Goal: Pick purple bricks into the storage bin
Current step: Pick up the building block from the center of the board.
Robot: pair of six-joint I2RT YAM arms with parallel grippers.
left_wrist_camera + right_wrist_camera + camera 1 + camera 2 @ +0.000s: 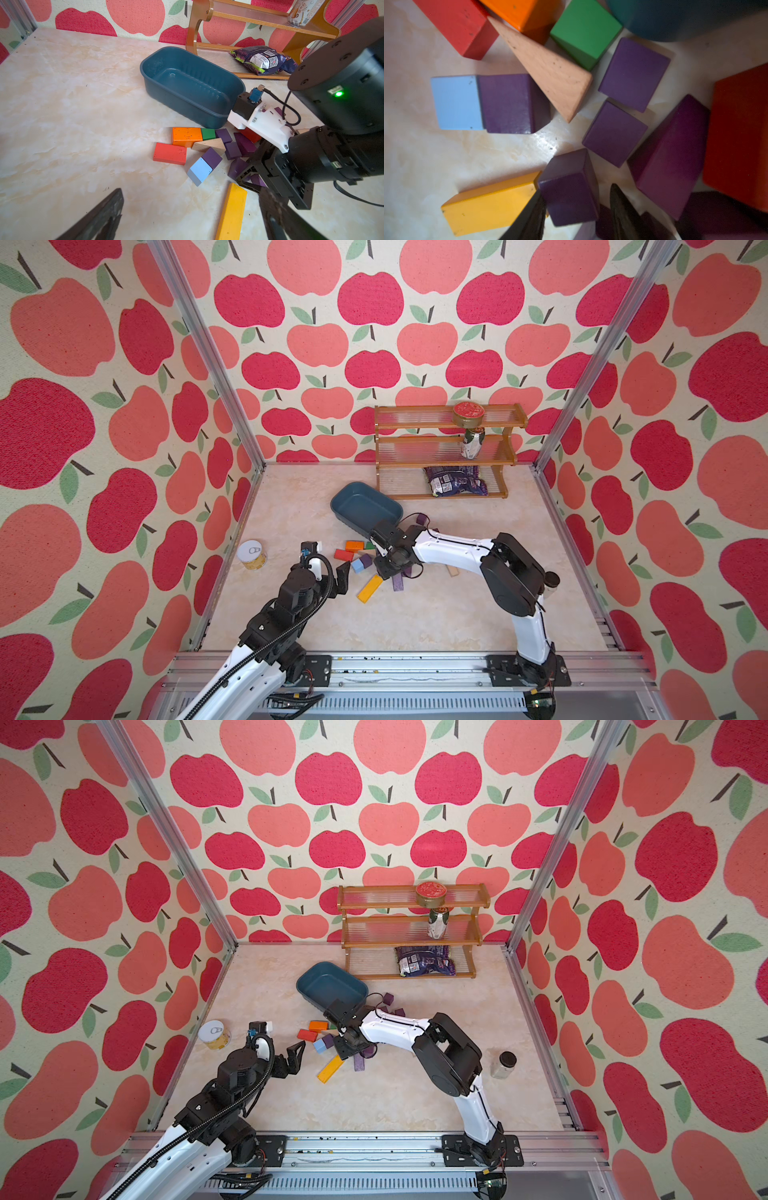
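Tabletop [415, 614] is mostly bare. The blue bin [357, 506] sits empty toward the back edge, just beside the blocks, so I guess each carry stays short. Right gripper [576, 189] is down among them, and its jaws look part open around one purple brick [566, 207], probably ready to close. Left gripper [190, 192] hangs spread wide and empty nearby, out of the way. The other purple bricks [633, 72] lie loose among the coloured blocks [583, 31].

Two overhead views, two wrist close-ups
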